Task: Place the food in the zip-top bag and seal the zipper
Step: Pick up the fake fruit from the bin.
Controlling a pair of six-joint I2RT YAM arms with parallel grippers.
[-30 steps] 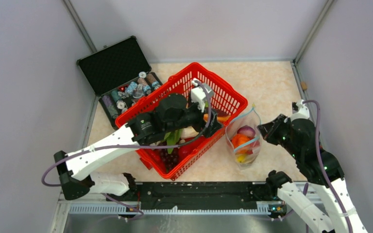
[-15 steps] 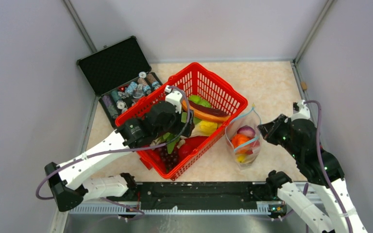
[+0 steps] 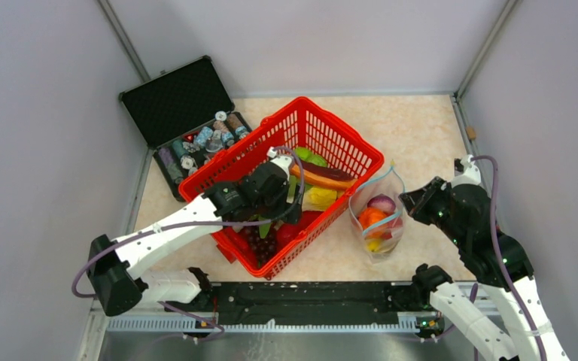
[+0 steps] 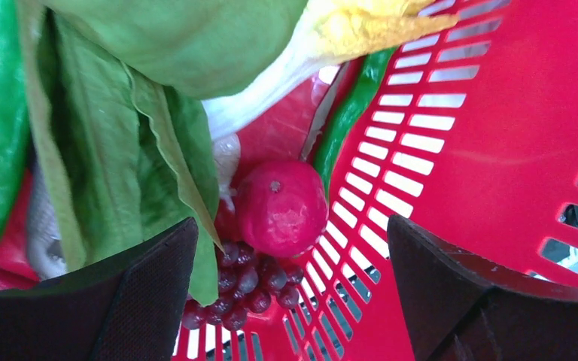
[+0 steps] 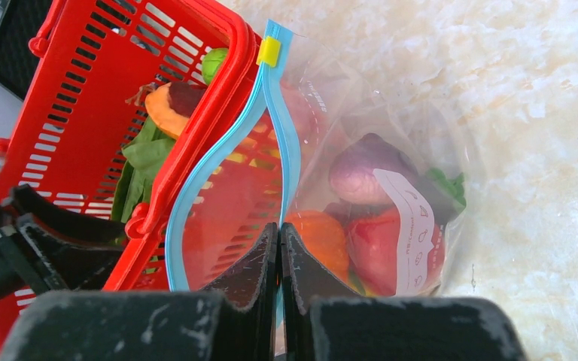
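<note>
The clear zip-top bag (image 3: 380,219) stands right of the red basket (image 3: 350,147), its mouth gaping. It holds food: a purple piece (image 5: 361,169), an orange one (image 5: 322,235) and a red one (image 5: 380,248). My right gripper (image 5: 280,229) is shut on the right lip of the light-blue zipper (image 5: 229,143), whose yellow slider (image 5: 269,51) sits at the far end. My left gripper (image 4: 293,301) hangs open inside the basket, over a red round fruit (image 4: 281,207) and dark grapes (image 4: 244,289), touching neither. Green leaves (image 4: 120,173) lie to its left.
More food, a yellow piece (image 3: 317,197) and a long orange-and-brown one (image 3: 323,179), fills the basket's far half. An open black case (image 3: 188,120) of small bottles and spools lies behind the basket on the left. Grey walls close in three sides.
My left arm pulled back from the basket's bag-side rim toward its middle and dipped over the near end, its jaws spreading wide. The right arm and bag stayed still.
</note>
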